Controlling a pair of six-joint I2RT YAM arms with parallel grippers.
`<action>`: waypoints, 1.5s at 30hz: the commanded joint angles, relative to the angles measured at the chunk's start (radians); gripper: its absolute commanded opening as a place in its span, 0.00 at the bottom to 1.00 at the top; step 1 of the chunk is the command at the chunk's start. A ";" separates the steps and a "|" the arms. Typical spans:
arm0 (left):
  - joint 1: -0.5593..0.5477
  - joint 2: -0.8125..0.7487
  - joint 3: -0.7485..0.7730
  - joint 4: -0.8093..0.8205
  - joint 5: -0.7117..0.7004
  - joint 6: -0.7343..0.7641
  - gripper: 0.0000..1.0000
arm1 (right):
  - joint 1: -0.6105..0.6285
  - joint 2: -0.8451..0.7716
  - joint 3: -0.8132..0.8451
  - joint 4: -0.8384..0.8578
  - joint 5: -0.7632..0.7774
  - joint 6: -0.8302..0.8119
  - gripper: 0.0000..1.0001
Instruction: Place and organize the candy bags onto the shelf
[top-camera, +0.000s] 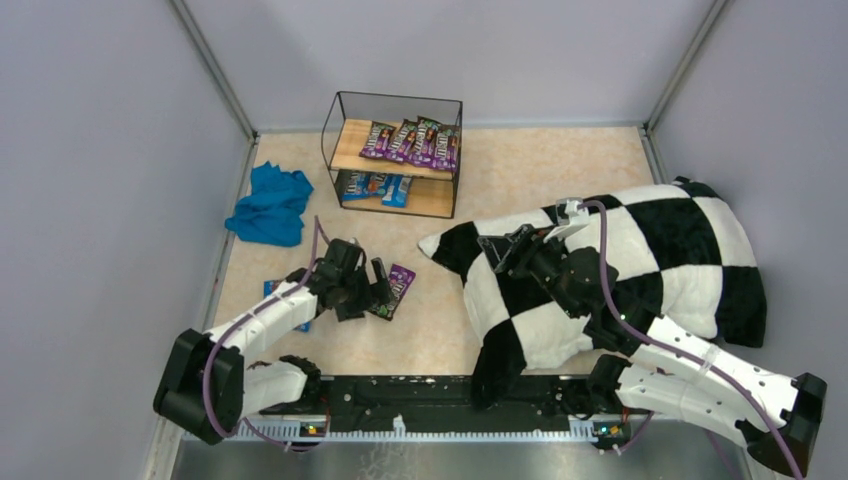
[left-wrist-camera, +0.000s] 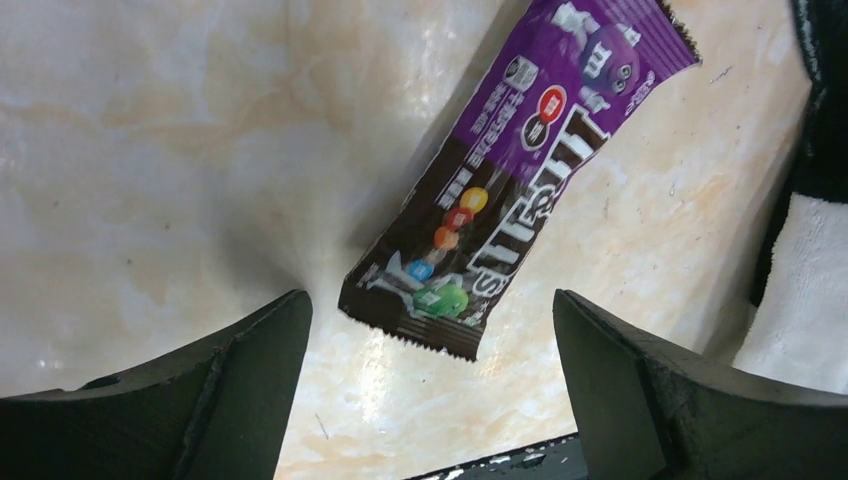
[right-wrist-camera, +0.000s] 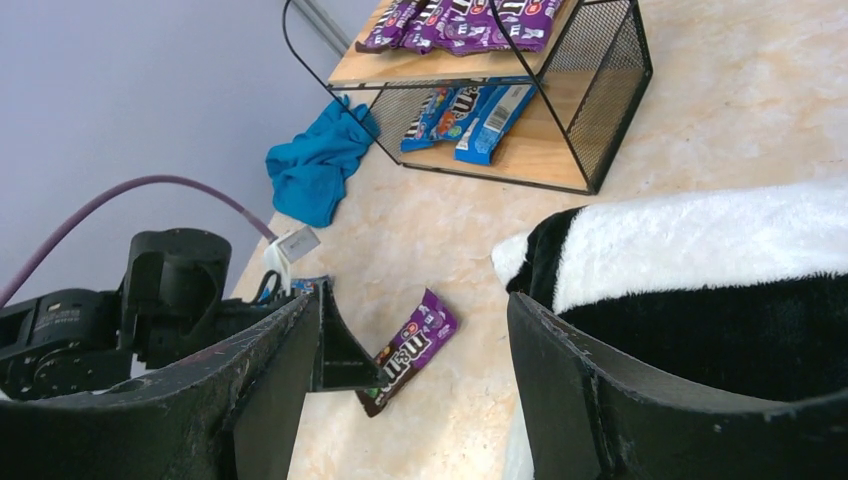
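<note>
A purple and brown candy bag (top-camera: 395, 289) lies flat on the table; it also shows in the left wrist view (left-wrist-camera: 520, 170) and the right wrist view (right-wrist-camera: 408, 350). My left gripper (top-camera: 368, 296) is open and empty just above the bag's near end, jaws wide to either side (left-wrist-camera: 428, 318). The wire shelf (top-camera: 340, 125) holds several purple bags (top-camera: 412, 141) on its top board and blue bags (top-camera: 375, 186) on its lower board. A blue bag (top-camera: 271, 289) lies partly hidden under my left arm. My right gripper (top-camera: 505, 250) is open and empty over the pillow (right-wrist-camera: 418, 300).
A black-and-white checkered pillow (top-camera: 640, 260) covers the right half of the table, close to the right of the purple bag. A teal cloth (top-camera: 270, 205) lies left of the shelf. Grey walls enclose the table on three sides.
</note>
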 joint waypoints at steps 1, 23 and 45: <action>0.030 -0.106 -0.081 0.004 0.015 -0.084 0.95 | -0.006 0.011 0.010 0.037 -0.019 0.014 0.69; 0.190 -0.370 -0.464 0.350 0.268 -0.803 0.44 | -0.006 -0.029 -0.006 0.023 -0.004 0.022 0.69; 0.212 -0.454 -0.380 0.341 0.268 -0.727 0.00 | -0.006 -0.040 -0.008 0.014 0.014 0.021 0.69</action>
